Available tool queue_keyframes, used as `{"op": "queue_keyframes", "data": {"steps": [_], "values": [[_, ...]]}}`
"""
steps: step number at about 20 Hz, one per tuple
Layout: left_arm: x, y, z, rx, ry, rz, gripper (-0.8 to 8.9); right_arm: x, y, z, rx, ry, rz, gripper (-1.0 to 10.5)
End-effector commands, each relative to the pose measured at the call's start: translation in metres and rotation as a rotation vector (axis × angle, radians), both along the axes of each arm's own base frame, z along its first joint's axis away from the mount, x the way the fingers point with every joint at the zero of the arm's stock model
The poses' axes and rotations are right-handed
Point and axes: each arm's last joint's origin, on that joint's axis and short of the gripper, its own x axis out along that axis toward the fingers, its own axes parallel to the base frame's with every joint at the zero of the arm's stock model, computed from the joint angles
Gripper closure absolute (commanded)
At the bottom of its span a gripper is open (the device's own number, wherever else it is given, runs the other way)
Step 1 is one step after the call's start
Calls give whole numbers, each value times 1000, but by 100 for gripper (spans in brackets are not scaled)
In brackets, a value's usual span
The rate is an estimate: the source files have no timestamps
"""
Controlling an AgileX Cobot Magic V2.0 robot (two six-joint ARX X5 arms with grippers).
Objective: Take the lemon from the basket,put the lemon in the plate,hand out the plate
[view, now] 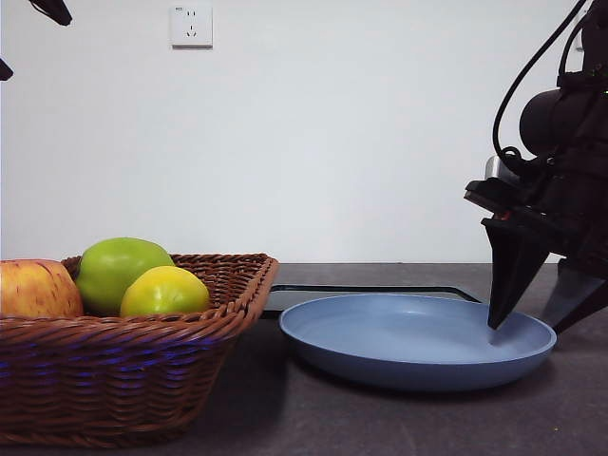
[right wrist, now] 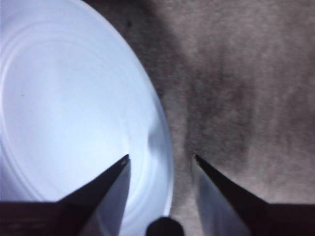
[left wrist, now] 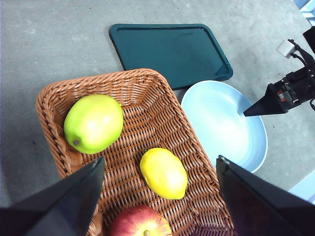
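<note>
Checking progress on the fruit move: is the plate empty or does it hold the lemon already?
Empty. The plate shows only bare blue surface; the lemon lies in the basket.

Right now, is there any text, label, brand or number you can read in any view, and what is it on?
None: no readable text in any view.
The wall socket shows only its slots, no marking.
The lemon, basket, plate and tray carry no labels.
The white tag on the right arm is too small to read.
</note>
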Motion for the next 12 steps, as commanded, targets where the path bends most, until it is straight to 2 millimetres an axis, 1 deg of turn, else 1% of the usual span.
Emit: {"op": "queue_keyframes", "data": {"steps": [1, 3, 4, 8, 10, 12], "values": [[1, -1, 5, -2, -15, -3, 420, 4, 2, -2, 10, 2, -4, 821], [1, -1, 5, -2, -15, -3, 420, 5, 2, -1, 10, 0, -3, 883], [1, -1, 5, -2, -15, -3, 420, 5, 2, -1, 10, 0, -4, 933], [1, -1, 5, -4, -15, -4, 420, 3, 1, 2, 9, 4, -7, 941], [1, -2, 5, -6, -13, -15, 420, -2, 0, 10, 9, 4, -6, 941], [0, -6, 4, -7, -6, -39, 420, -9, -1, 26, 15, -28, -6, 941]]}}
